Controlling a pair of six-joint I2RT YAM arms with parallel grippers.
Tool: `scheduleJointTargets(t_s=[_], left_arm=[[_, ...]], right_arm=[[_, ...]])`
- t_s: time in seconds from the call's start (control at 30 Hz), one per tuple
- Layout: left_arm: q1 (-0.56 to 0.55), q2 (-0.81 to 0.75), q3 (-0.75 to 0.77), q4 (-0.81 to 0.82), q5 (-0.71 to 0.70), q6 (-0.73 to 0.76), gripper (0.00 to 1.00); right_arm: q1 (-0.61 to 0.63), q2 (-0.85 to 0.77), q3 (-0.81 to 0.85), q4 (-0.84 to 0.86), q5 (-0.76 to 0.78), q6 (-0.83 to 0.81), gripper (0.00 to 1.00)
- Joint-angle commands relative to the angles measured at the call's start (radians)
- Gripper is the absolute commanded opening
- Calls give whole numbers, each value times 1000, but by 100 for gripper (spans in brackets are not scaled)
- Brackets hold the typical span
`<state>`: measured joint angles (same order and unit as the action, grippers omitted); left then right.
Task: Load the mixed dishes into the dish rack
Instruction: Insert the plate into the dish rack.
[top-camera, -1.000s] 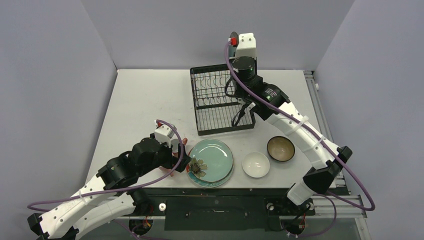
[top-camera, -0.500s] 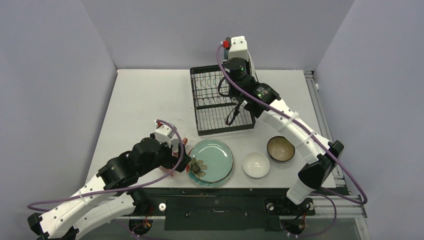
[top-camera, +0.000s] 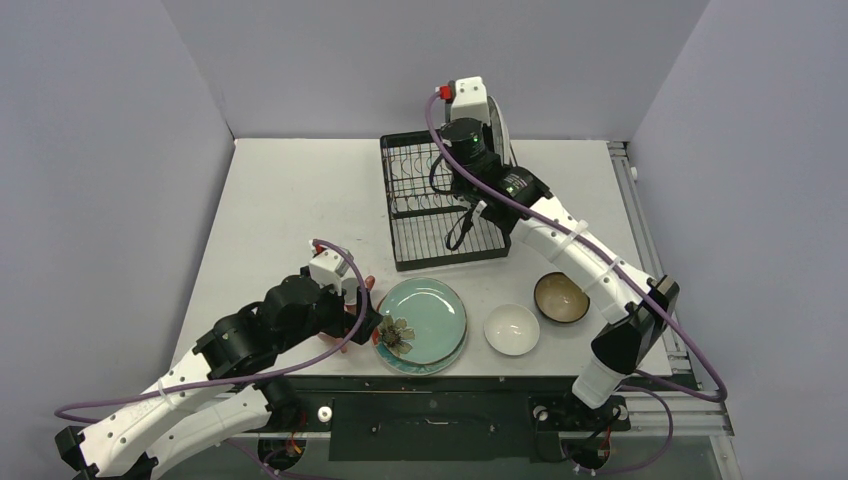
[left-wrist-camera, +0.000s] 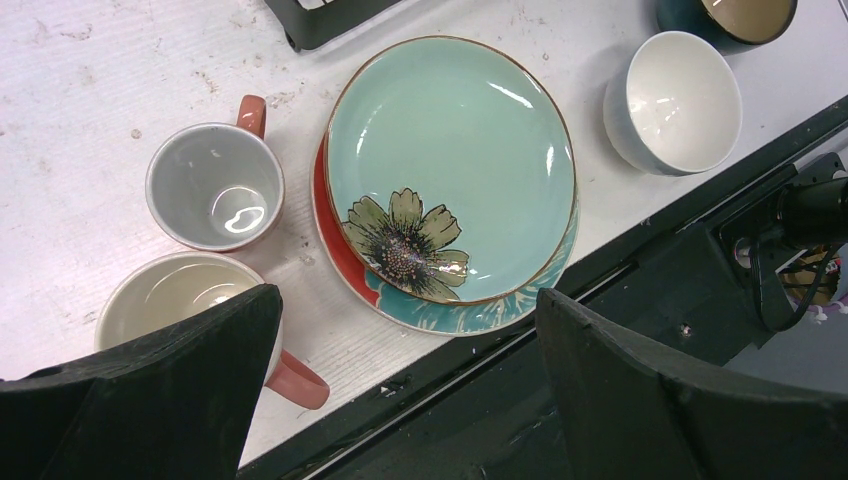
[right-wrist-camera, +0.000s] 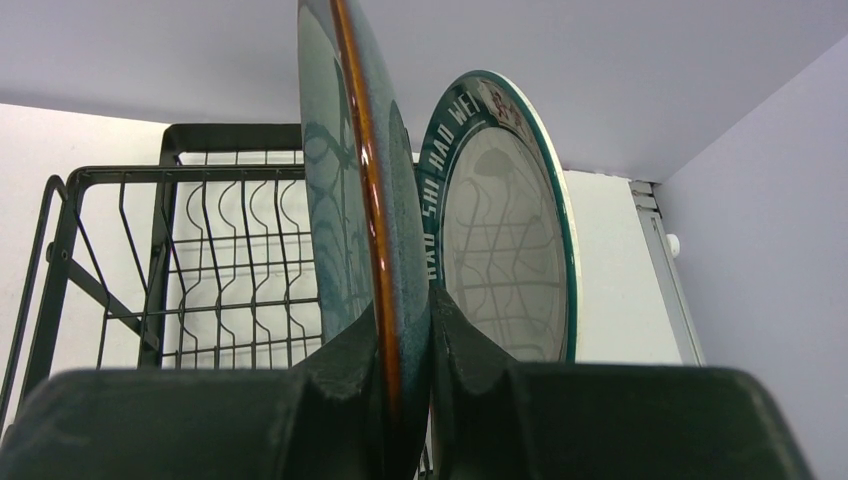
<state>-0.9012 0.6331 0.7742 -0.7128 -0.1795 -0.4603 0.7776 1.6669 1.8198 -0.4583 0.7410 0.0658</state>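
1. Dish rack (top-camera: 447, 262): black wire, standing at the far middle of the white table (top-camera: 300, 200). It has upright plate slots at the back and a flat tray in front.
2. Right gripper (right-wrist-camera: 405, 340): clamped tight on the lower edge of a dark teal plate (right-wrist-camera: 365, 200) with a brown rim, held upright on edge above the rack's slots.
3. Lettered plate (right-wrist-camera: 505, 230): white with a green rim, upright just right of the held plate and not touching it. Its foot is hidden by the gripper, so whether it sits in a slot cannot be told.
4. Left gripper (left-wrist-camera: 405, 310): jaws spread wide with nothing between them. It hovers off the rack's near-left corner.
5. Pale teal plate (left-wrist-camera: 450, 150): bears an olive flower and lies flat on a red plate (left-wrist-camera: 335, 250), just in front of the rack.
6. Two pink mugs (left-wrist-camera: 215, 187) (left-wrist-camera: 170, 300): upright and close together, to the near left of the rack.
7. White bowl (left-wrist-camera: 675, 100): upright, to the near right of the rack.
8. Dark bowl (top-camera: 560, 297): gold inside, just beside the white bowl, to its right and slightly farther back.
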Motion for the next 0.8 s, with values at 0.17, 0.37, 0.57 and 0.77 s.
scheduleJointTargets(t_s=[0.17, 0.37, 0.57, 0.77], left_arm=[[5, 3, -1, 35, -7, 4, 96], [5, 7, -1, 36, -3, 6, 96], [7, 7, -1, 35, -2, 6, 96], [8, 5, -1, 37, -2, 7, 96]], right_arm=[[-6, -67, -7, 176, 73, 29, 0], [-5, -104, -32, 192, 81, 38, 0], [-1, -137, -53, 204, 88, 48, 0], [13, -158, -62, 222, 103, 47, 0]])
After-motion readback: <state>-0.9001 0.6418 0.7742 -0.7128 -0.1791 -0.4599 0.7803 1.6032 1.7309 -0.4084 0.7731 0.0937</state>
